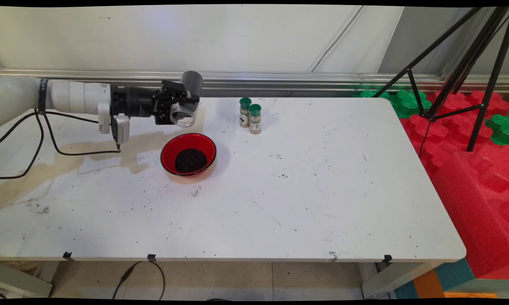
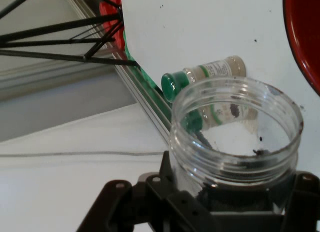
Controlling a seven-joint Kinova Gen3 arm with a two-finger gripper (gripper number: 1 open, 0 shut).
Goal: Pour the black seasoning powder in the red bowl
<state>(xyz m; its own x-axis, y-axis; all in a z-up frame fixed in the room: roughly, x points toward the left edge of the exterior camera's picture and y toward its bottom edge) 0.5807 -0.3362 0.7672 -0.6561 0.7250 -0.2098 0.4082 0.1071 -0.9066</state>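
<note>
The gripper [image 1: 182, 106] has its fingers closed around a clear plastic jar [image 1: 183, 115], holding it up in the air and tipped on its side, above the far left part of the desk [image 1: 305, 190]. In the hand view the jar [image 2: 235, 137] sits right between the fingers, mouth pointing away from the hand, and it's pretty much empty, only a few dark specks stuck to the inside wall and rim.

Just near of the jar, down on the desk, there's a red bowl [image 1: 189, 154] with a pile of small dark grains in the bottom. The jar's mouth hangs above the bowl's far rim, not touching it.

To the right of the gripper, near the desk's far edge, two small spice bottles [image 1: 250, 115] with green caps stand upright side by side, touching or nearly so, with a brownish powder inside.

Loose dark crumbs are scattered over the desk, mostly to the right of and near the bowl.
</note>
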